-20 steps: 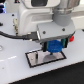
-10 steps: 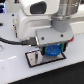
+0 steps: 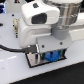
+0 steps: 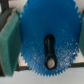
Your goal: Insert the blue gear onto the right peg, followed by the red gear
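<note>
Blue gear (image 4: 46, 42) clamped between the jaws, red gear hidden, plate (image 3: 35, 62) mostly covered.

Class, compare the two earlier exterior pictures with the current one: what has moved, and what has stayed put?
The end effector has lowered toward the grey plate, carrying the blue gear down with it. In the wrist view a peg shows through the gear's centre hole. The grip on the gear and the plate's position are unchanged.

the gripper (image 3: 50, 54) has come down, bringing the blue gear (image 3: 50, 55) closer to the plate (image 3: 35, 61).
</note>
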